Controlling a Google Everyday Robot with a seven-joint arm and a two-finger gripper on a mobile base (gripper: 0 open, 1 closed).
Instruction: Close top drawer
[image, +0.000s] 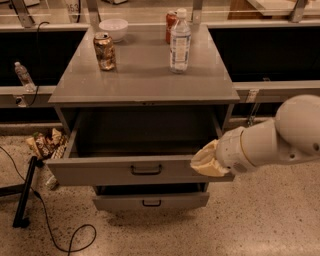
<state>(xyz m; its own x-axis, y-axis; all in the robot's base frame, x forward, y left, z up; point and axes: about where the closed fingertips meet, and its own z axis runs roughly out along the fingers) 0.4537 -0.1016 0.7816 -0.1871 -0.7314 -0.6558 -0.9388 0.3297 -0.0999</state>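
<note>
Top drawer (110, 171) stands pulled out at frame centre, nothing closed yet. My end effector (206, 161) is at its front's right end, closed.

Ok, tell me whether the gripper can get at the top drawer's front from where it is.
Probably yes: the gripper sits at the right end of the front panel of the top drawer, with nothing between them.
</note>
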